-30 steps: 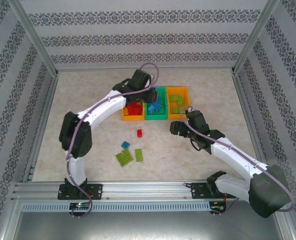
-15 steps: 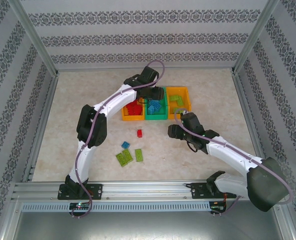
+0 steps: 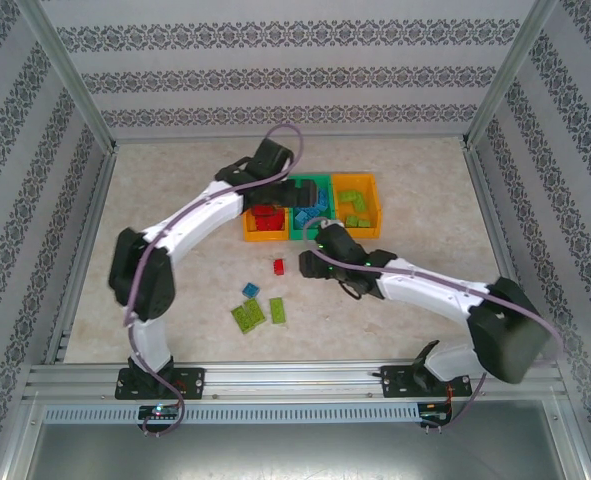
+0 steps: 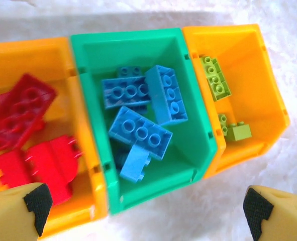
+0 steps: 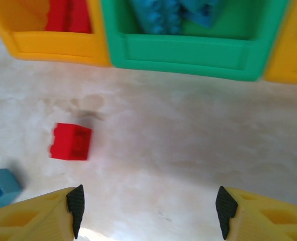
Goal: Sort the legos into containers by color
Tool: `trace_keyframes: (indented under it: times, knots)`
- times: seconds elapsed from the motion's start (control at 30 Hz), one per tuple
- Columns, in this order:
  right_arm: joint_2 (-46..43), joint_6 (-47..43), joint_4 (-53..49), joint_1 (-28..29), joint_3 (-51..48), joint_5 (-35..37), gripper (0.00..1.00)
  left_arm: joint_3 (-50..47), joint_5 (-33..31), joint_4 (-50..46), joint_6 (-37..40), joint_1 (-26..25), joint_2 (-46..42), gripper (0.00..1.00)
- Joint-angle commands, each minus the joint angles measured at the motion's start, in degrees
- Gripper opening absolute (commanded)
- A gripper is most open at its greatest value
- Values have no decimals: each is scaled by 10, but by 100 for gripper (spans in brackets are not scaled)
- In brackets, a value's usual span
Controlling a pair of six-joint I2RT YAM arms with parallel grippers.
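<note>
Presently, the left tool [image 4: 143, 208] above the green bin [image 4: 128, 50] and the right tool [image 5: 148, 206] near a red brick [image 5: 71, 141] both stand wide, empty.

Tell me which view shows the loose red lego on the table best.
Right wrist: the red lego lies close and unobstructed on the table, its blocky outline clear though slightly blurred. Top external renders it a tiny red speck.

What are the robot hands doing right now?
Left gripper open above bins. Right gripper open, near red lego. Nothing in the way.
</note>
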Motion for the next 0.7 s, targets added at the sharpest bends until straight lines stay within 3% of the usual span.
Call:
trace_keyframes:
  times: [0.0, 0.3, 0.5, 0.67]
  knots:
    - [65, 18, -15, 35, 71, 40, 74, -105, -34, 47, -25, 38, -91, 99]
    - [210, 25, -56, 60, 189, 23, 72, -317, -71, 42, -27, 113, -269, 99]
    - [271, 15, -97, 68, 246, 8, 69, -371, -71, 39, -29, 123, -305, 99]
    - [312, 8, -123, 68, 281, 7, 56, -396, -68, 40, -22, 124, -317, 99]
